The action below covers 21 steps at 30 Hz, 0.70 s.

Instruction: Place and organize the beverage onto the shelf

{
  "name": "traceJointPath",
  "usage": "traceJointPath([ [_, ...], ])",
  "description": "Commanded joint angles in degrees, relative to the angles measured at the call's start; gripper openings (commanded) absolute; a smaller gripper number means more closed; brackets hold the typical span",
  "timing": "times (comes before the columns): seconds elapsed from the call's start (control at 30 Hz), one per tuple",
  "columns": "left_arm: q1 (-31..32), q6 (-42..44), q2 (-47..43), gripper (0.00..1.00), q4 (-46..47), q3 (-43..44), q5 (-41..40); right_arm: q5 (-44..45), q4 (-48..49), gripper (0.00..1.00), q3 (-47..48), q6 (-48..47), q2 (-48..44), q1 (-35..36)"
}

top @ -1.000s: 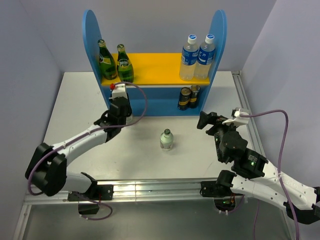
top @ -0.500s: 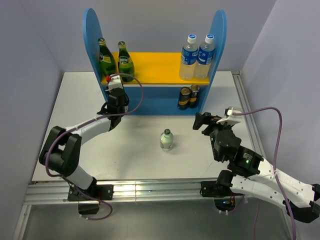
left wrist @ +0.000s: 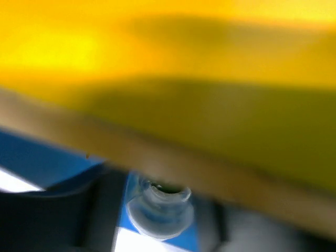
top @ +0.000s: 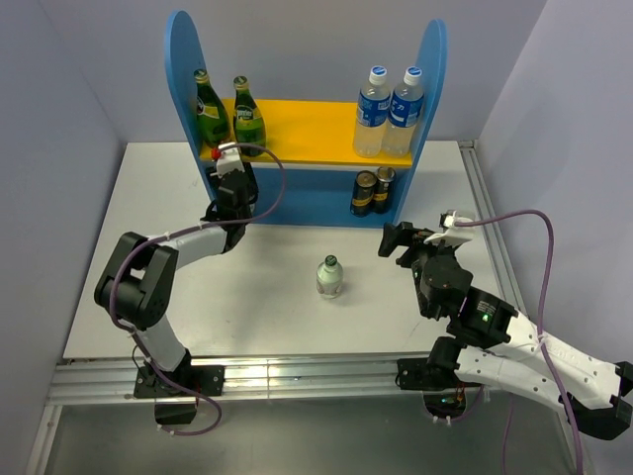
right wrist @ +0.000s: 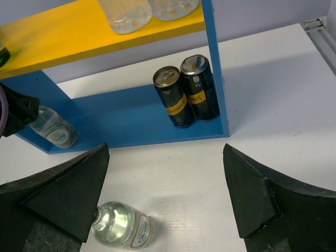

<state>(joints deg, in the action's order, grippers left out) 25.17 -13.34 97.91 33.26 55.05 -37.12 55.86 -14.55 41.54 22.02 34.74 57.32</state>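
Far left, we see the left tool point(top: 237, 183) reaching into the lower level of the shelf point(top: 307, 139), at its left end under the yellow board. Its wrist cam is blurred. We make out a clear bottle point(left wrist: 160, 210) btwn two dark fingers point(left wrist: 100, 210), cap toward the lens, but we cannot tell whether the tool is clenched on it or not. In the right wrist cam the clear bottle sits on the blue base by the left panel, w/ the left tool touching its upper part. It looks tilted there, though we can't be sure. Above it, two green bottles point(top: 209, 109) stand upright side by side at the left end of the board, just inside the left panel.

Mid table point(top: 148, 208), on the near side of the shelf & apart from it, a loose bottle point(top: 329, 277) stands upright, touched by neither tool.

At the right end of the board, two water bottles point(top: 373, 117) w/ blue caps stand upright & touching, next to the right panel. Below them on the base, two black cans point(right wrist: 170, 97) stand upright side by side, just beside the right panel.

Far right, the right tool point(top: 404, 238) hovers over the table near the shelf's right corner, right of the loose bottle. Its fingers point(right wrist: 252, 199) are spread wide, released, w/ nothing btwn them. The loose bottle shows just beside one finger in that cam.
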Motion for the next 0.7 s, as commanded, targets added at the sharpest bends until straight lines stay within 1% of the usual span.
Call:
traceJointPath([
  [0.0,-0.6,-0.6,0.0,0.66,6.8,3.5,-0.4,0.3,1.9,0.95,-0.5,0.0,0.2,-0.5],
  [0.03,-0.6,-0.7,-0.2,0.81,6.6,3.4,0.1,0.2,1.9,0.95,-0.4,0.1,0.2,-0.5],
  [0.07,-0.6,-0.7,-0.8,0.89,6.6,3.2,0.1,0.3,1.7,0.96,-0.4,0.1,0.2,-0.5],
  [0.13,-0.6,-0.9,-2.1,0.94,5.5,2.8,0.6,0.2,1.6,0.95,-0.2,0.1,0.2,-0.5],
  [0.23,-0.6,-1.2,-4.0,0.97,3.3,2.1,1.3,0.2,1.5,0.95,-0.3,0.3,0.0,-0.5],
  [0.33,-0.1,-1.4,-8.0,0.99,0.9,0.7,2.3,0.3,1.4,0.95,-0.4,0.4,-0.6,-0.5],
  [0.53,1.0,-2.7,-13.6,0.99,-6.0,-2.0,4.6,0.4,0.7,0.95,-0.1,0.7,-1.4,-0.5],
  [0.67,1.9,-3.5,-19.6,0.99,-11.4,-4.9,6.6,0.6,0.2,0.96,-0.2,1.0,-2.2,-0.5],
])
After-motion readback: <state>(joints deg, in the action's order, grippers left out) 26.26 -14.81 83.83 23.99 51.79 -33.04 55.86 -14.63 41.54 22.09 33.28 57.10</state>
